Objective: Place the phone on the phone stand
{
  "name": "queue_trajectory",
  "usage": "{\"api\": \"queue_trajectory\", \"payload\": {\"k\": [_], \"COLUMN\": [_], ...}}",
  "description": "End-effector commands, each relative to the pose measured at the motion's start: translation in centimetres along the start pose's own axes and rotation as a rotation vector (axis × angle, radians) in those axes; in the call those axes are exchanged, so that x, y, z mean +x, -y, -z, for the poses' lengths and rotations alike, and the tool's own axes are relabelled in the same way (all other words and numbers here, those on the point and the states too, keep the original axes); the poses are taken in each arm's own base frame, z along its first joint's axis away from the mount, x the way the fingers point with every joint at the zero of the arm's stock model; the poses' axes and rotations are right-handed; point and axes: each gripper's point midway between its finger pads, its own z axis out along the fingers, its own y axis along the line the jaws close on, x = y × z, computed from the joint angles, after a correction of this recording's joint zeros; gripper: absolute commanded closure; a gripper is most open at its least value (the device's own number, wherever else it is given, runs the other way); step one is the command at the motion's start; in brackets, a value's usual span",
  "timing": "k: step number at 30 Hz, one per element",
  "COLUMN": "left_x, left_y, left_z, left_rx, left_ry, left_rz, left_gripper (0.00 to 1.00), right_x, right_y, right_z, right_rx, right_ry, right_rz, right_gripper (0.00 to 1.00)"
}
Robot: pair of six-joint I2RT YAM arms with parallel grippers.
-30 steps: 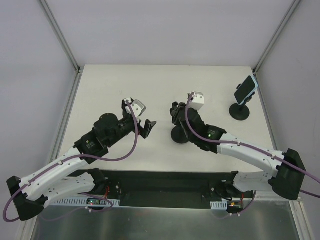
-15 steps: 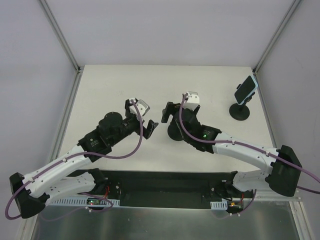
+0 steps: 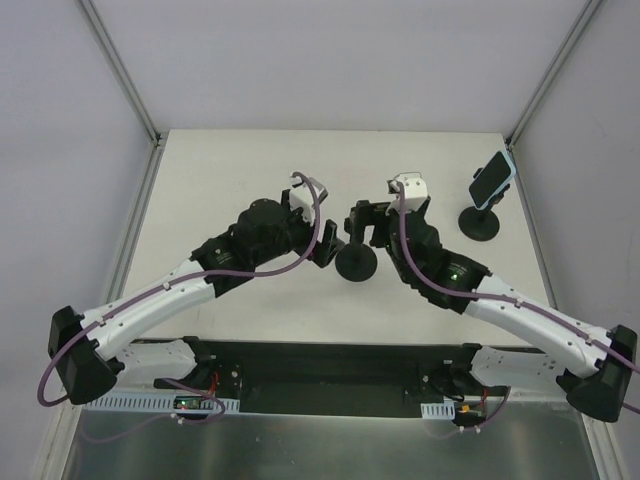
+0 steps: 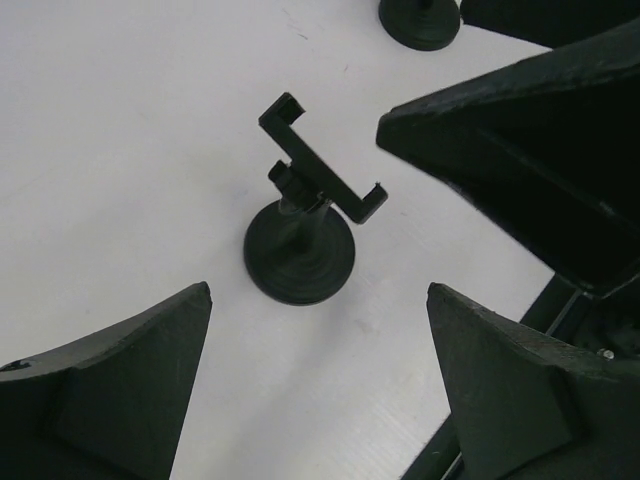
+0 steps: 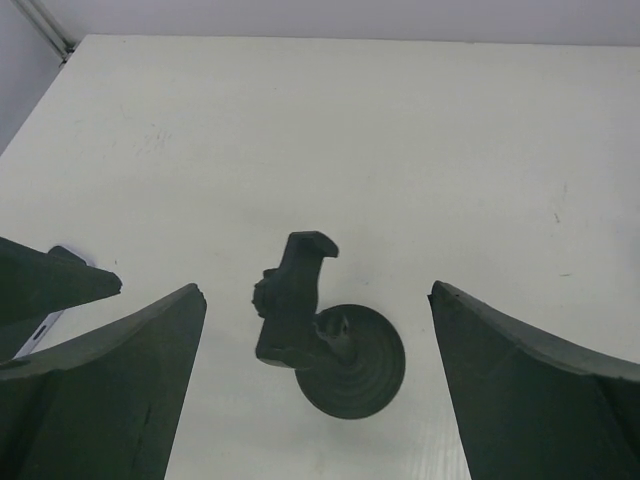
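bench (image 3: pixel 220 170): I see a white, matt top, with both arms reaching in from the near edge towards its middle.
left arm (image 3: pixel 160 300): it runs on a slant from the near left corner towards the centre of the bench, with a purple cable looped along it.
right arm (image 3: pixel 520 315): it mirrors the left, coming from the near right corner towards the centre, also with a purple cable.
left gripper (image 4: pixel 315 300): the jaws are spread wide and hold nothing. From above it sits just left of the empty stand (image 3: pixel 357 262). On my wrist feed the stand shows between the two fingers, clear of both.
right gripper (image 5: pixel 318 292): the jaws are wide apart and grip nothing. It sits just right of the empty stand, on the side towards the right edge. The stand's round base shows low between the fingers, and I see no contact.
empty stand: black, upright on its round foot near the middle of the bench, between the two grippers. Its clip-shaped cradle (image 4: pixel 322 160) is tilted and has nothing in it.
loaded stand (image 3: pixel 480 222): black, close to the right edge and towards the far right corner, well apart from both grippers.
phone (image 3: pixel 491 179): a dark face with a pale rim. It rests tilted in the cradle of the loaded stand, off the bench surface.
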Motion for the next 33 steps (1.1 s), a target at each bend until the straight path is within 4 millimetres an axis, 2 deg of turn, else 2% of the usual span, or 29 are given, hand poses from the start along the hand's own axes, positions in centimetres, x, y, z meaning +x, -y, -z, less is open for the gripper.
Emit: {"api": "queue_trajectory", "payload": {"k": [1, 3, 4, 5, 7, 8, 10, 11, 13, 15, 16, 18, 20, 21, 24, 27, 28, 33], "left_x": [-2.4, -1.7, -2.2, -1.5, -2.1, -1.3, -2.0, -1.3, -1.4, -0.4, -0.9, -0.1, -0.2, -0.1, 0.3, 0.7, 0.8, 0.7], "left_y": [1.8, 1.8, 1.8, 1.5, 1.3, 1.2, 0.8, 0.5, 0.2, 0.0, 0.0, -0.6, -0.9, -0.8, -0.3, 0.3, 1.0, 2.4], "left_z": [-1.1, -2.4, -2.7, -3.5, -4.2, -4.9, -5.6, -6.4, -7.0, -8.0, -8.2, -8.9, -9.3, -9.3, -9.2, -8.6, -8.2, -6.9], "left_rx": [0.048, 0.034, 0.027, 0.007, -0.02, -0.029, -0.066, -0.086, -0.112, -0.131, -0.129, -0.161, -0.174, -0.168, -0.126, -0.066, -0.015, 0.152], "left_ry": [0.002, -0.038, -0.04, -0.066, -0.074, -0.109, -0.1, -0.125, -0.132, -0.167, -0.165, -0.203, -0.211, -0.215, -0.242, -0.277, -0.291, -0.319], "left_rz": [0.195, 0.23, 0.237, 0.248, 0.274, 0.278, 0.305, 0.311, 0.327, 0.32, 0.312, 0.283, 0.267, 0.252, 0.218, 0.147, 0.135, 0.038], "left_gripper": [0.1, 0.1, 0.08, 0.06, 0.04, 0.02, 0.02, 0.02, 0.04, 0.09, 0.12, 0.19, 0.24, 0.3, 0.36, 0.48, 0.53, 0.69], "right_x": [-1.9, -1.5, -1.5, -0.5, -0.2, 0.5, 0.8, 0.9, 1.3, 1.6, 1.7, 2.1, 2.5, 2.8, 3.6, 3.9, 4.1, 4.0], "right_y": [4.4, 6.5, 7.2, 8.3, 9.2, 9.9, 10.1, 10.2, 10.3, 10.3, 10.4, 10.3, 10.4, 10.4, 10.1, 9.8, 9.7, 8.3], "right_z": [1.3, 1.2, 1.4, 1.2, 1.5, 1.3, 1.4, 1.4, 1.4, 1.5, 1.6, 1.7, 1.8, 1.8, 1.8, 1.8, 1.7, 1.8], "right_rx": [0.067, 0.063, 0.059, 0.056, 0.05, 0.045, 0.026, 0.008, -0.009, -0.023, -0.025, -0.042, -0.046, -0.048, -0.075, -0.098, -0.106, -0.218], "right_ry": [-0.05, -0.092, -0.095, -0.124, -0.129, -0.151, -0.162, -0.174, -0.195, -0.207, -0.213, -0.224, -0.234, -0.239, -0.265, -0.282, -0.292, -0.319], "right_rz": [0.026, -0.064, -0.088, -0.107, -0.139, -0.156, -0.172, -0.181, -0.175, -0.173, -0.168, -0.169, -0.173, -0.171, -0.172, -0.171, -0.169, -0.142], "right_gripper": [0.04, 0.04, 0.04, 0.04, 0.04, 0.04, 0.04, 0.04, 0.04, 0.04, 0.04, 0.04, 0.04, 0.04, 0.04, 0.04, 0.04, 0.04]}}
